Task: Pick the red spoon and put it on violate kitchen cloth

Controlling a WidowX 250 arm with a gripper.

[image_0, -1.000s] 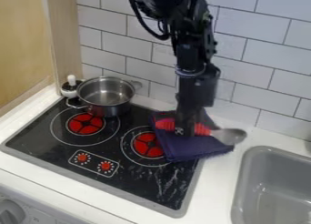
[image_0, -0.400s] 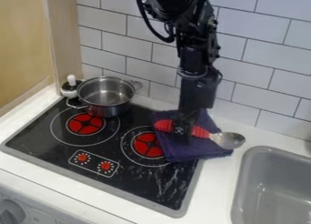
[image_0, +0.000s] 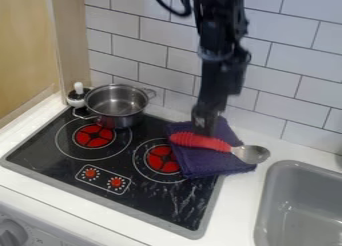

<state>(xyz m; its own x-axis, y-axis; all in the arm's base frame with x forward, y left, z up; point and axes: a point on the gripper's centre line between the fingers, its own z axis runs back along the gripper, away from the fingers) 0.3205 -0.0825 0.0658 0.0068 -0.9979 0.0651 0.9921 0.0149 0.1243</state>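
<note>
Spoon lies across the cloth, just beneath the hand. Handle red, ribbed; bowl metallic. The hand is released.

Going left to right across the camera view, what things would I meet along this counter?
White-knobbed object → steel pot → purple cloth with the red-handled spoon across it → grey sink.
</note>
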